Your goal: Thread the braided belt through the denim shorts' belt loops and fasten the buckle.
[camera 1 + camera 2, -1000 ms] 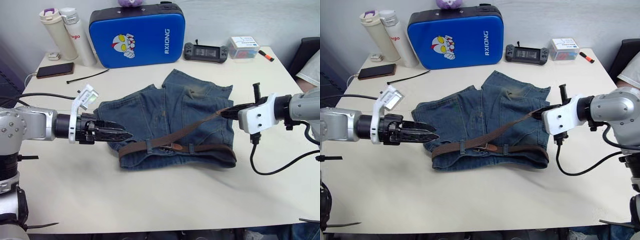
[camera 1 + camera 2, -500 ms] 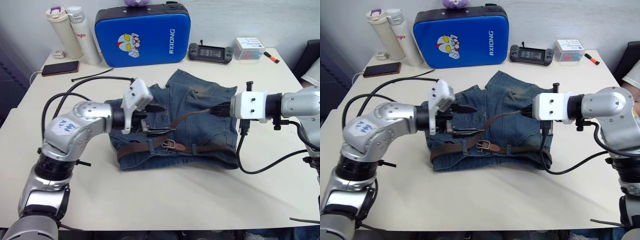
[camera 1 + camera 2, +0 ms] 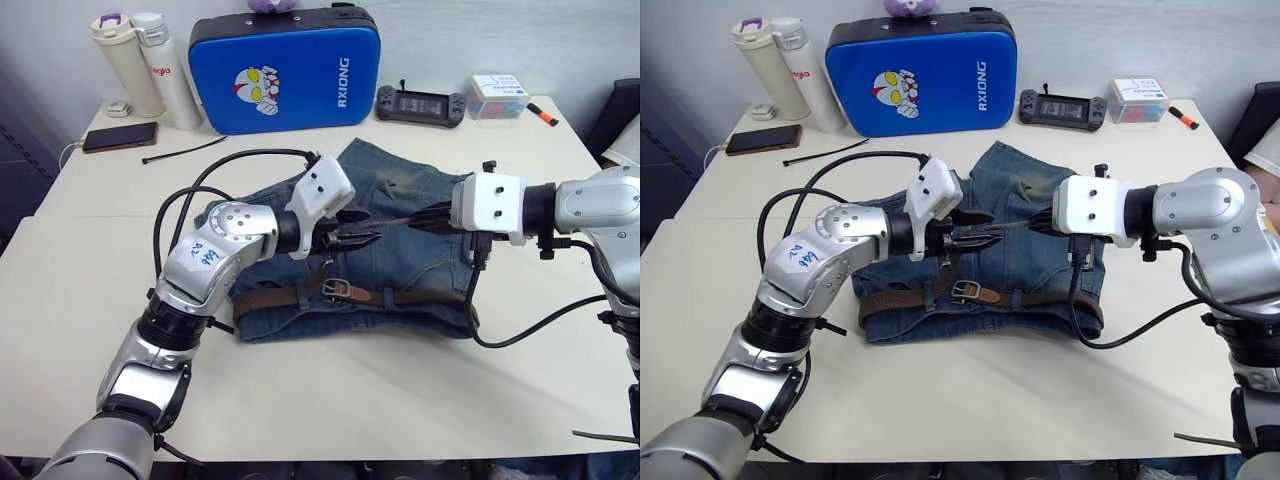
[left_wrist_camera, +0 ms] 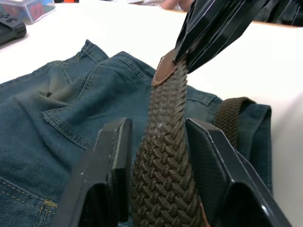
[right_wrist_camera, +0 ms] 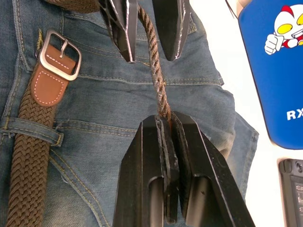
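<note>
1. The denim shorts (image 3: 400,215) lie flat at the centre of the head-camera frame on a pale table (image 3: 330,400), with the waistband toward the lower edge.

2. The braided belt (image 3: 290,299) runs along that waistband under the belt loops (image 3: 300,296), and the silver buckle (image 3: 338,290) rests on the denim just below centre frame.

3. The belt's free end rises off the shorts and stretches taut across the middle of the frame between the two grippers.

4. The right gripper (image 5: 165,124), reaching in from the right of the frame, has its black fingers pressed together on the leather-tipped end of the strap.

5. The left gripper (image 4: 160,137), reaching in from the left to centre frame, has its fingers (image 4: 116,156) spread apart on either side of the strap; in the left wrist view small gaps show between the pads and the braid.

6. The two grippers stand near each other over the middle of the shorts, tips facing, not touching.

7. Along the top of the frame stand a blue case (image 3: 275,70) at centre, two bottles (image 3: 150,65) at upper left and a game controller (image 3: 418,103) at upper right.

8. A phone (image 3: 120,137) lies at the left edge of the table.
</note>
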Action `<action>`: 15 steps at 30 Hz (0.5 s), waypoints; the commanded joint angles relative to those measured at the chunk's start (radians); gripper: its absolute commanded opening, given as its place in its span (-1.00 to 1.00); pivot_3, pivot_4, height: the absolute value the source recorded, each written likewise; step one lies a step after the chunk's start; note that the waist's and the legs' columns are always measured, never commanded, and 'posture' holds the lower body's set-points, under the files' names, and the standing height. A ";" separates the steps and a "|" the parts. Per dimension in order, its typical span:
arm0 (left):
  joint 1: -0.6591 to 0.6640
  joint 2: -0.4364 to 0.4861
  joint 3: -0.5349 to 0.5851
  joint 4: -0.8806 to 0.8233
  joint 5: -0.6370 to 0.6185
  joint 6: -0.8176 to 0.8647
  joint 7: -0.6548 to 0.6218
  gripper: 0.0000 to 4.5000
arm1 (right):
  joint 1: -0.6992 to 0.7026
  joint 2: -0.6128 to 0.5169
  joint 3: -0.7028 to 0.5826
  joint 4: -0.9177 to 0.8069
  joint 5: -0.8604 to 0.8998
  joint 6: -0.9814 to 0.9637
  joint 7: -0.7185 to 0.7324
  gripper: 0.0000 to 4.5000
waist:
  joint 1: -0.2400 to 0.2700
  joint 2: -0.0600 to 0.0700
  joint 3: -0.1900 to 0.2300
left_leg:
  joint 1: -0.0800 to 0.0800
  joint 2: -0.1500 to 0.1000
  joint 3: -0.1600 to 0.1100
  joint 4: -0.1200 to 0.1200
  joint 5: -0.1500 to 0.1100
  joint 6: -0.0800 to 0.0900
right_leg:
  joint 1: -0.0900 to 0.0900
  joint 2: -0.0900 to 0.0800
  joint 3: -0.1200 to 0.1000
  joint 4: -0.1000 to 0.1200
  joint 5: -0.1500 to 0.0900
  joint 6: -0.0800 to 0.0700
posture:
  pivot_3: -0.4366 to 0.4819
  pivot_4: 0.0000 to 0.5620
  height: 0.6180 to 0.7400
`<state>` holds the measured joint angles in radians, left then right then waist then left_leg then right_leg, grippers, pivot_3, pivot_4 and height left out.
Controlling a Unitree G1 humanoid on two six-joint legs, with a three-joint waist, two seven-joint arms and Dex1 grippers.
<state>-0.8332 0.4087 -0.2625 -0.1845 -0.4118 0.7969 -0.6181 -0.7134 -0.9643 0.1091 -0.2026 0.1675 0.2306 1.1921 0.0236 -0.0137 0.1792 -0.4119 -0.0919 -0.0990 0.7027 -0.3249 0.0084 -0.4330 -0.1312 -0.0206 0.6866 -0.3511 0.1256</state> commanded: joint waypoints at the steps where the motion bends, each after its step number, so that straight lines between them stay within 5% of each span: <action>1: -0.020 -0.016 0.026 -0.009 0.000 -0.033 -0.027 -0.66 | 0.004 0.004 -0.047 -0.054 0.042 0.060 -0.016 -1.00 | 0.000 0.000 0.000 | 0.000 0.000 0.000 0.000 0.000 0.000 | 0.000 0.000 0.000 0.000 0.000 0.000 | -0.05 -0.47 -0.03; 3: -0.014 -0.015 0.031 -0.004 0.005 -0.034 -0.035 -0.96 | 0.002 0.014 -0.056 -0.064 0.080 0.127 -0.026 -1.00 | 0.000 0.000 0.000 | 0.000 0.000 0.000 0.000 0.000 0.000 | 0.000 0.000 0.000 0.000 0.000 0.000 | -0.05 -0.47 -0.03; 7: 0.005 -0.001 0.049 0.000 0.008 -0.033 -0.046 -0.96 | 0.003 0.027 -0.074 -0.076 0.123 0.212 -0.046 -1.00 | 0.000 0.000 0.000 | 0.000 0.000 0.000 0.000 0.000 0.000 | 0.000 0.000 0.000 0.000 0.000 0.000 | -0.05 -0.47 -0.03; 8: 0.014 0.009 0.061 0.000 0.006 -0.024 -0.045 -1.00 | 0.003 0.029 -0.080 -0.077 0.128 0.223 -0.051 -0.65 | 0.000 0.000 0.000 | 0.000 0.000 0.000 0.000 0.000 0.000 | 0.000 0.000 0.000 0.000 0.000 0.000 | -0.05 -0.47 -0.03; 15: 0.111 0.119 0.208 -0.002 -0.017 0.044 -0.023 -1.00 | 0.027 0.033 -0.114 -0.096 0.190 0.304 -0.071 0.79 | -0.002 0.000 0.000 | 0.001 0.001 0.000 -0.001 0.000 0.000 | 0.000 0.000 0.001 0.000 0.000 0.000 | -0.05 -0.47 -0.03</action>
<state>-0.7276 0.5093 -0.1216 -0.1761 -0.4148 0.8285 -0.6487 -0.6841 -0.9315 0.0349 -0.2579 0.3275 0.5230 1.1301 0.0211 -0.0137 0.1792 -0.4111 -0.0914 -0.0990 0.7017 -0.3248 0.0083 -0.4334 -0.1313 -0.0201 0.6867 -0.3511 0.1256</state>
